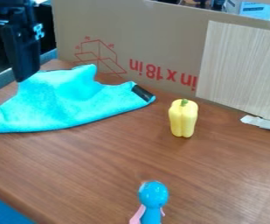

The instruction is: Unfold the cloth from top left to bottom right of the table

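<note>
My gripper [23, 72] is by the blue cloth [61, 103], at the table's [119, 162] far left. I can't tell if it's pinching.

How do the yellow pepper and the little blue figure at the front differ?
The pepper is yellow and ribbed, while the figure is blue with pink parts. The pepper has a green stem on top; the figure has a smooth, rounded head. The pepper sits farther back, the figure nearer the camera. Both stand upright.

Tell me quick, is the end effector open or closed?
End effector, by the cloth: can't tell whether it's open or closed, or holding the cloth.
</note>
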Controlling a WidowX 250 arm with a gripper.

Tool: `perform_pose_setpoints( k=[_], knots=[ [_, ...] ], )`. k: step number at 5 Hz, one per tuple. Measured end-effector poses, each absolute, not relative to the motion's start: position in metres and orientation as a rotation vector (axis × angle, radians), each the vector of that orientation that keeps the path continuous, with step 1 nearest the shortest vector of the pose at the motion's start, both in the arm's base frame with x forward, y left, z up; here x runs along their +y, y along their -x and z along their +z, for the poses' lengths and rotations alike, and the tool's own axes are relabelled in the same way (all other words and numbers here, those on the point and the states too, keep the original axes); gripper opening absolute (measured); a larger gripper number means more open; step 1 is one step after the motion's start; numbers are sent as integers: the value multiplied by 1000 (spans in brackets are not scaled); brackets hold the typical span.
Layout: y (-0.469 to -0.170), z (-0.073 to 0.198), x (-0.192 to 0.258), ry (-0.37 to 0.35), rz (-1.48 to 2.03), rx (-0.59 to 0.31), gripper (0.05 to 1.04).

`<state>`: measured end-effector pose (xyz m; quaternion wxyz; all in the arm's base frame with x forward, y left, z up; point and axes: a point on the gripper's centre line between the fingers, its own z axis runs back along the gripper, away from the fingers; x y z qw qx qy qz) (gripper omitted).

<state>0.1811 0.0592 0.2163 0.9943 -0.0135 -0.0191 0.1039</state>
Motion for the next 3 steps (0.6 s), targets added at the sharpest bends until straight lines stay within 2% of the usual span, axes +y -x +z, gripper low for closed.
perform_pose_setpoints(
  k=[1, 2, 3],
  knots=[
    [-200, 202, 86, -17, 158, -28, 1000],
    [-220, 193, 110, -19, 109, 14, 1000],
    [-244, 188, 132, -49, 64, 39, 1000]
  ],
)
